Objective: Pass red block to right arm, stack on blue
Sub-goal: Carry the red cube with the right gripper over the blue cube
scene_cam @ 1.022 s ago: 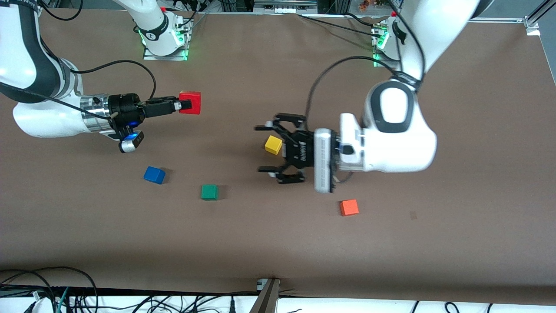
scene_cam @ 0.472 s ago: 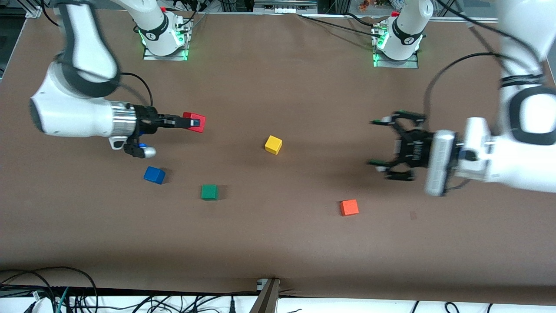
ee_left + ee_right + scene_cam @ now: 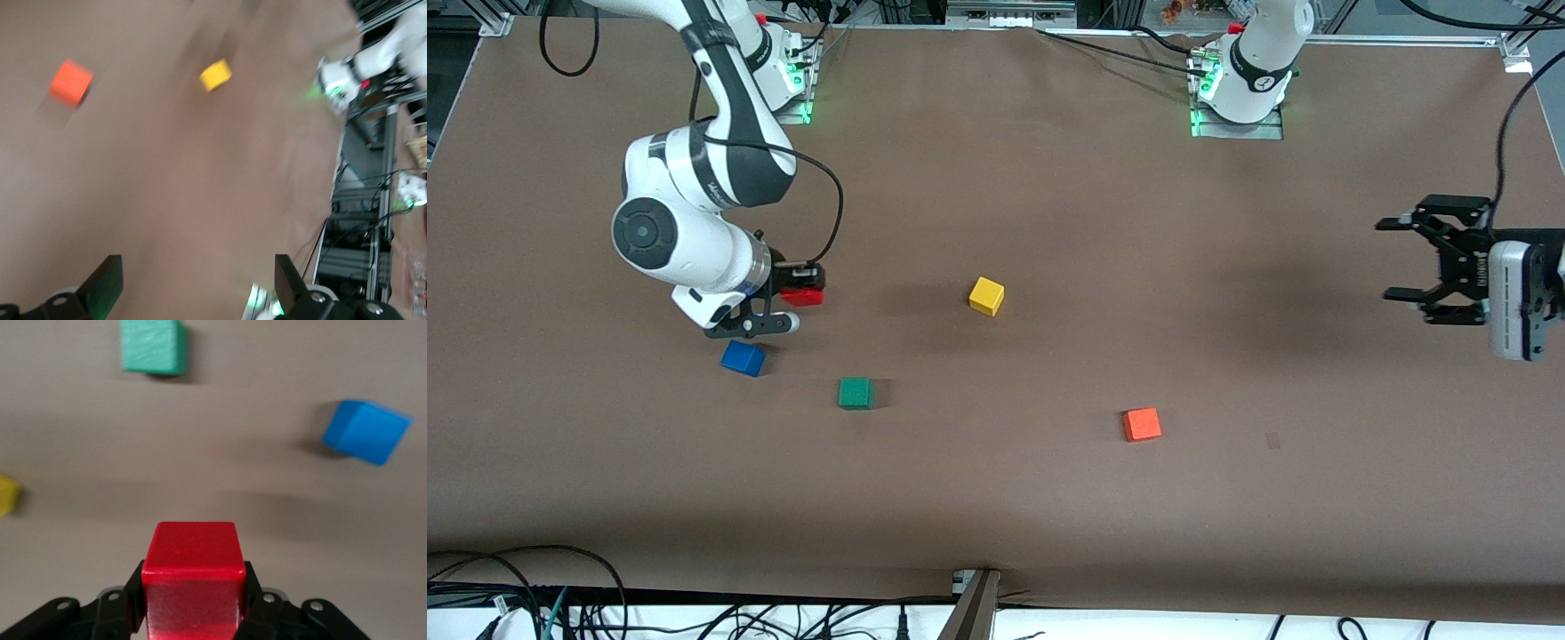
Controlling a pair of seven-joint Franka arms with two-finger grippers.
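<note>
Right pincer (image 3: 805,289): clamped on the red block (image 3: 803,297), hanging well above the desk (image 3: 1049,498).
Red block: gripped by two side faces, top face level in the right wrist view.
Blue cube (image 3: 743,357): on the desk close beside the right pincer, not under it; turned at an angle to the held block.
Left pincer (image 3: 1414,258): fingers apart, empty, still drawing back at its own end of the desk.
Risk: lowering without matching that angle could leave corners overhanging, so the red block tips off.
Risk: descending off-centre could nudge the blue cube aside.
Bystander: the green cube (image 3: 855,392) lies near enough to clip.

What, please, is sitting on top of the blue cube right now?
Nothing: the blue cube has a bare top. The right gripper holds the red block in the air near it, not yet stacked.
</note>
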